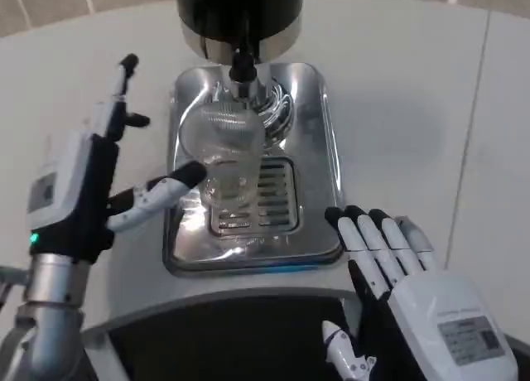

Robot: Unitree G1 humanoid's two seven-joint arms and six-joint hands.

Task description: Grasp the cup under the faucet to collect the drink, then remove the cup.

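Head view: clear ribbed cup (225,153) on shiny steel tray (319,124).

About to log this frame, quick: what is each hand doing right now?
Left hand: open, fingertips beside the cup, no firm grip visible.
Right hand: open, holding nothing.

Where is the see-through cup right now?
In the head view, the clear cup stands on the shiny drip tray, under the black faucet, with the left hand beside it.
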